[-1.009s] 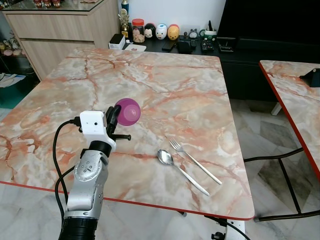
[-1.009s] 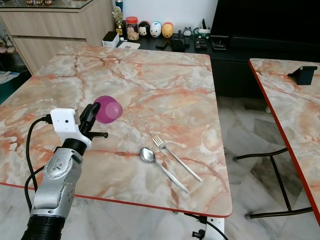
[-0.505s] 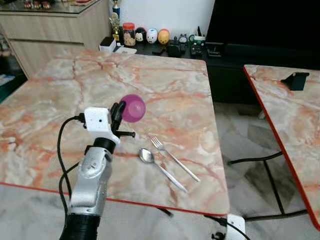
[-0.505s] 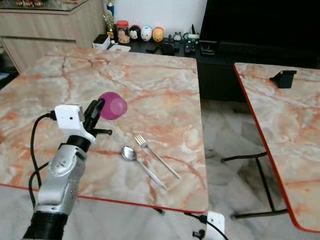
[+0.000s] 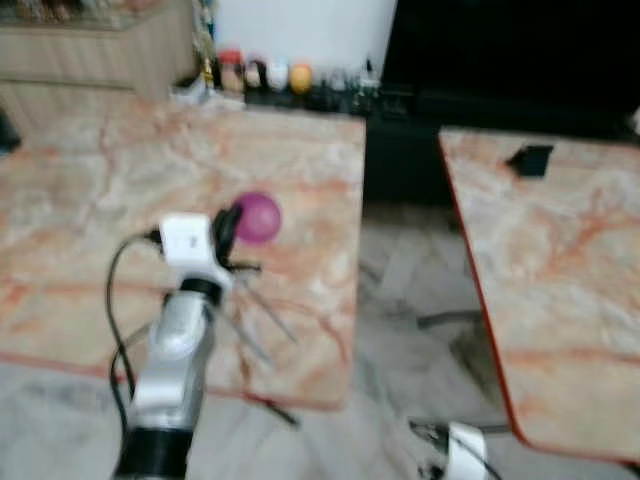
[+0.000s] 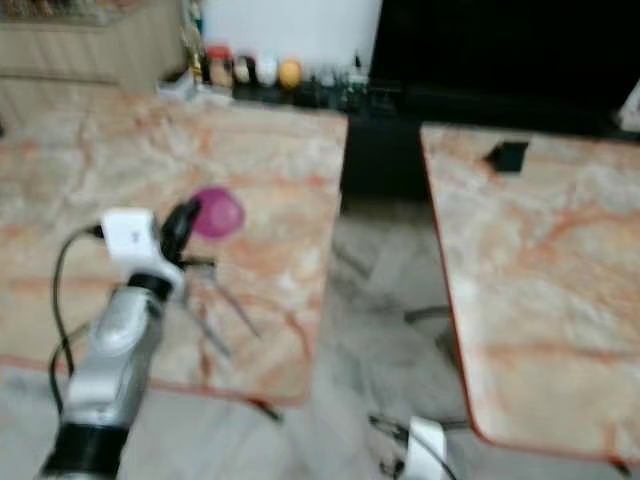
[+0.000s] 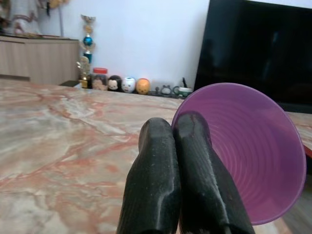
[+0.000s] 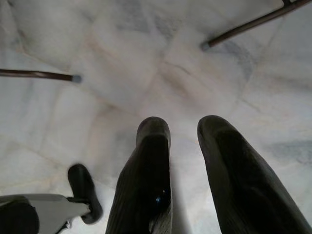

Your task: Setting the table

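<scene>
My left gripper (image 5: 228,225) is shut on the rim of a purple plastic cup (image 5: 258,217), holding it on its side above the marble table (image 5: 90,180). In the left wrist view the two black fingers (image 7: 161,165) pinch the cup's (image 7: 253,165) edge, its mouth facing the camera. A fork (image 5: 272,312) and a spoon (image 5: 246,340) lie blurred on the table just right of the arm, near the front edge. My right gripper (image 8: 183,129) hangs open over the tiled floor.
A second marble table (image 5: 560,270) stands to the right, with a small black object (image 5: 528,158) on it. A strip of floor (image 5: 400,320) separates the tables. A black TV (image 5: 500,50) and a low cabinet with jars and figurines (image 5: 265,75) are behind.
The whole view has swung to the right and blurred, bringing more of the second table into sight. My left gripper still holds the purple cup the same way.
</scene>
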`<state>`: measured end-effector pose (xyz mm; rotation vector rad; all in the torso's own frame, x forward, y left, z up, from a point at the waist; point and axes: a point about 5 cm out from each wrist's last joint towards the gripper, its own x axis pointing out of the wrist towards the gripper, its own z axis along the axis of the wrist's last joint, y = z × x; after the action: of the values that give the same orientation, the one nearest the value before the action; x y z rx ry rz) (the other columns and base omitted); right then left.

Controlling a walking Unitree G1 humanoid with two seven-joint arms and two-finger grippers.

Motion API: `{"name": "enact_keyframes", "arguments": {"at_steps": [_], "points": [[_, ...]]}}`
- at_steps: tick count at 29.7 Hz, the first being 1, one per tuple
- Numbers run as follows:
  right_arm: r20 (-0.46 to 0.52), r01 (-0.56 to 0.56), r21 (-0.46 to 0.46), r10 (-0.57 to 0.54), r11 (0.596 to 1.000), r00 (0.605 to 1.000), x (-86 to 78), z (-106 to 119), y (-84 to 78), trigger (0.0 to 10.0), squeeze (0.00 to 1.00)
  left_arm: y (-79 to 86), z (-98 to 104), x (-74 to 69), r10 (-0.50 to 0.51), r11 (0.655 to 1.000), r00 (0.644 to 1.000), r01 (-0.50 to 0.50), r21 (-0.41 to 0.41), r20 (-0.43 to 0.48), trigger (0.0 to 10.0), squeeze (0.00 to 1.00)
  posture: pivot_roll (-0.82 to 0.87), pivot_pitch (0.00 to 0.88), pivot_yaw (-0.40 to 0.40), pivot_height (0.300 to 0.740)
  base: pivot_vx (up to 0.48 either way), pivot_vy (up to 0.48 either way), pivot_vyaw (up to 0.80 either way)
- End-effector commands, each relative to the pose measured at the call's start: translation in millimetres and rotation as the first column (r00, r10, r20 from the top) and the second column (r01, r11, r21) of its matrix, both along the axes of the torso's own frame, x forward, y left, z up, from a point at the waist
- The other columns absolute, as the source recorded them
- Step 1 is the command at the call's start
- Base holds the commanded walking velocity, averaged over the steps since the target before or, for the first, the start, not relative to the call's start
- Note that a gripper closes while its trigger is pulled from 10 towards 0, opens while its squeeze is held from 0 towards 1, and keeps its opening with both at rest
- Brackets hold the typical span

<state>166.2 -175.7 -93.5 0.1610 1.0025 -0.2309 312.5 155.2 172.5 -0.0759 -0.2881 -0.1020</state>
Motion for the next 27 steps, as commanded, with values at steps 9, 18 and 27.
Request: {"name": "enact_keyframes", "arguments": {"at_steps": [9, 18, 27], "points": [[-0.003, 0.015, -0.019, -0.015, 1.000, 1.000, -0.9, 0.5, -8.9, 10.0, 0.00, -9.2, 4.1, 2.3, -0.028, 1.000, 0.999, 0.028, 0.004, 0.021, 10.0, 0.00, 0.09, 0.000, -0.029, 0.740, 0.000, -0.480, 0.00], [-0.003, 0.016, -0.017, -0.016, 1.000, 1.000, -0.8, 0.5, -8.6, 10.0, 0.00, -10.5, 5.8, 3.5, -0.032, 0.999, 0.999, 0.032, 0.004, 0.027, 10.0, 0.00, 0.09, 0.000, -0.029, 0.740, 0.000, -0.480, 0.00], [-0.004, 0.013, -0.017, -0.013, 1.000, 1.000, -0.6, 0.5, -8.4, 10.0, 0.00, -11.2, 6.3, 4.5, -0.039, 0.999, 0.999, 0.039, 0.006, 0.026, 10.0, 0.00, 0.09, 0.000, -0.029, 0.740, 0.000, -0.480, 0.00]]}}
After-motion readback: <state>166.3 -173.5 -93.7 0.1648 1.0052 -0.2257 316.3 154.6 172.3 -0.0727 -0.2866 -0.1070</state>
